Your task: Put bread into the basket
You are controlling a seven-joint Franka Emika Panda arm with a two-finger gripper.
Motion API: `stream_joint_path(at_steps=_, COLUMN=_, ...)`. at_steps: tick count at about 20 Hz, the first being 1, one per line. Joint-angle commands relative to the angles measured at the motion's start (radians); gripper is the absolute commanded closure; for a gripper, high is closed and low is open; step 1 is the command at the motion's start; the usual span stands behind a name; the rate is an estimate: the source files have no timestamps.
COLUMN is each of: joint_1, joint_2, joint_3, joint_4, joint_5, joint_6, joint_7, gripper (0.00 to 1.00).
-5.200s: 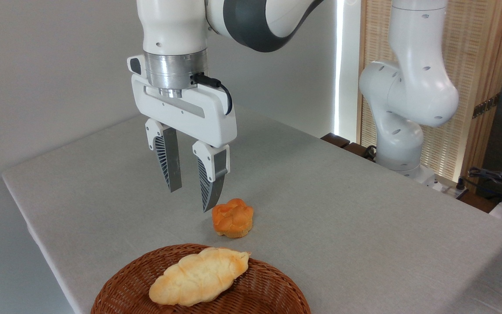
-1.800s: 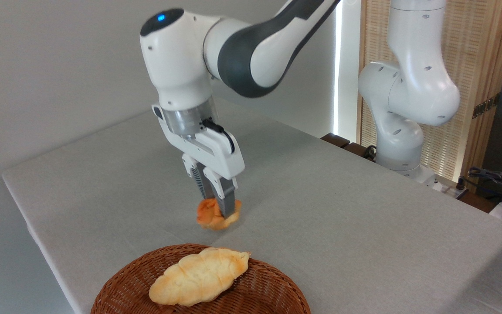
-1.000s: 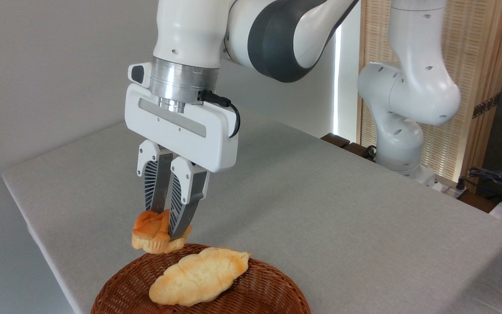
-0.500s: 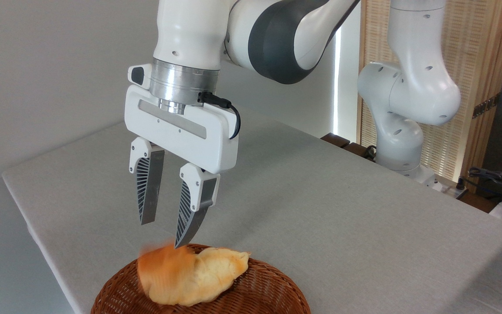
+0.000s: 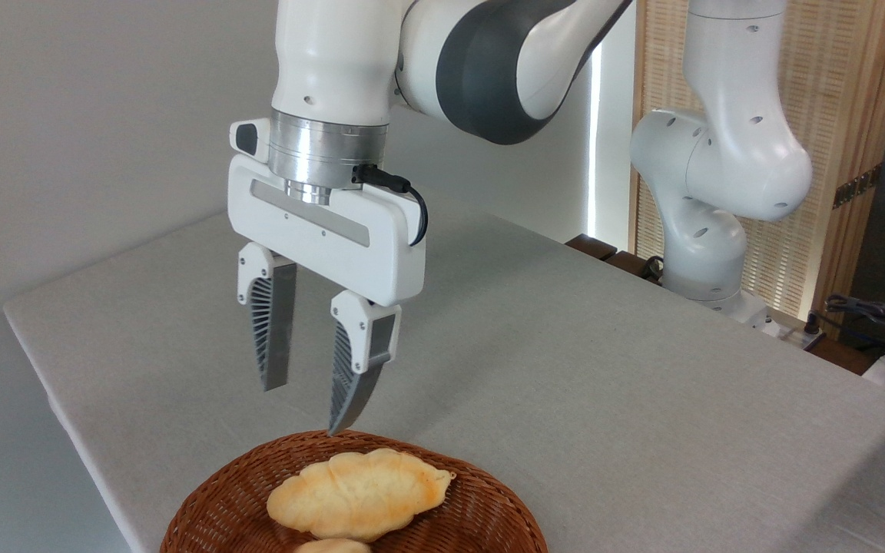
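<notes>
My gripper point(image 5: 303, 409) hangs open just above the far rim of the round wicker basket point(image 5: 216, 503), with nothing between its fingers. Inside the basket lies the large pale-yellow loaf point(image 5: 358, 499). In front of that loaf, at the very bottom edge of the picture, a small pale-orange sliver of the bread point(image 5: 333, 546) shows inside the basket. Most of it is cut off by the frame. The gripper touches neither bread nor basket.
The grey table point(image 5: 565, 369) runs back and to the right; its left edge point(image 5: 51, 384) drops off close to the basket. The arm's white base point(image 5: 707, 230) stands at the far right edge, with cables point(image 5: 873, 315) beyond it.
The gripper carried the bread from the table to above the basket, opened and dropped it. The bread fell in and nudged the pale loaf. The gripper has since shifted slightly right.
</notes>
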Motion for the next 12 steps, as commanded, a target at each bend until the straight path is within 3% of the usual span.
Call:
stream_joint_path(at_steps=1, joint_1=-0.009, joint_2=-0.009, joint_3=-0.005, joint_4=0.050, joint_5=-0.011, joint_6=-0.159, joint_7=-0.014, gripper=0.00)
stream_joint_path(at_steps=6, joint_1=-0.012, joint_2=-0.008, joint_3=-0.028, joint_4=0.102, joint_5=-0.014, joint_6=-0.345, joint_7=-0.014, gripper=0.00)
stream_joint_path(at_steps=12, joint_1=-0.011, joint_2=-0.008, joint_3=-0.026, joint_4=0.108, joint_5=-0.030, joint_6=-0.371, joint_7=-0.011, gripper=0.00)
